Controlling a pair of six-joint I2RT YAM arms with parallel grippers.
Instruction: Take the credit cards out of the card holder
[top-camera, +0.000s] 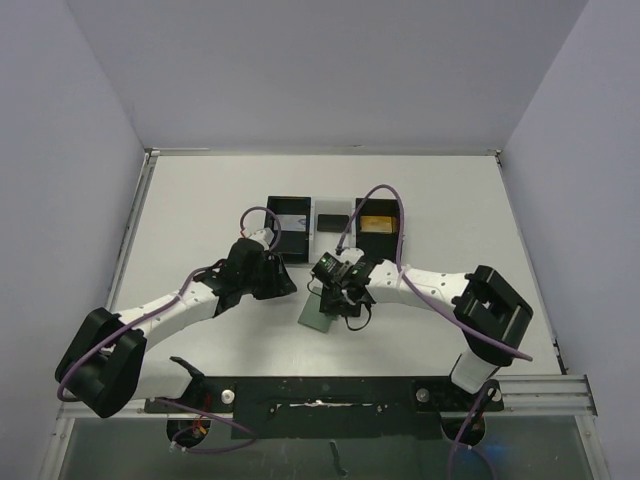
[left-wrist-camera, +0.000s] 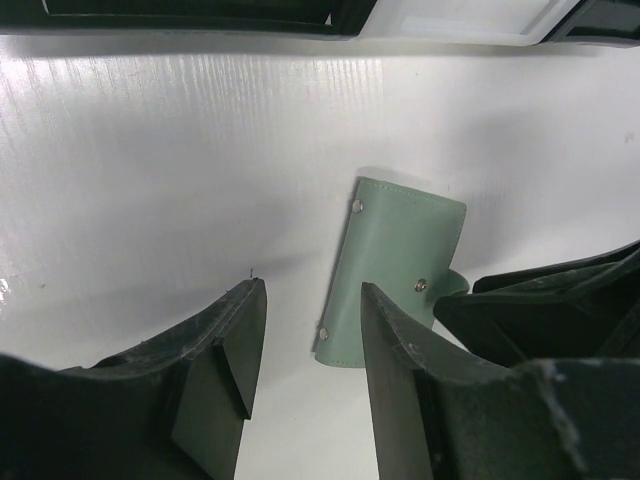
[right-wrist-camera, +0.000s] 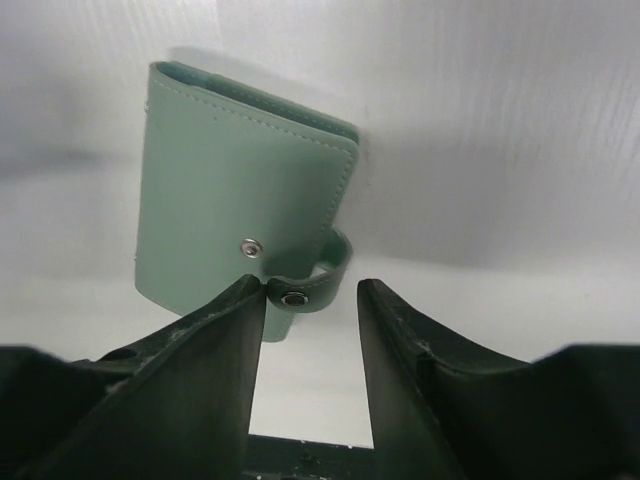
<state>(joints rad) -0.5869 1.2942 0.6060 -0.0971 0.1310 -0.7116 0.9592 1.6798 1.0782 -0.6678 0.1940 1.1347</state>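
While the right claw hovers low at the tab: jaws part way apart, nothing pinched; the tab's snap end sits in the gap, against the jaw at lower left of the wrist view.
Tab: curls round from under the holder, snap end free, so it looks undone.
Holder: folded shut and flat on the table, at the centre of the top view, just below the tray; no cards show.
Left claw: jaws part open with bare table between them; the holder lies just right of its right-hand jaw in its own view, apart from it.
Tray: upper middle of the top view, just above both claws.
Step, by my reading: opening the flap; cards not yet out.
Risk, slip: the tab is thin and curled, so a close on it alone may slide off.
Risk, drag: nothing pins the holder, so a pull on the tab could skate it across the smooth table or lift it whole, flap shut.
Risk, crowding: two claws work at one small thing, so their jaws could knock together or clamp the fold closed.
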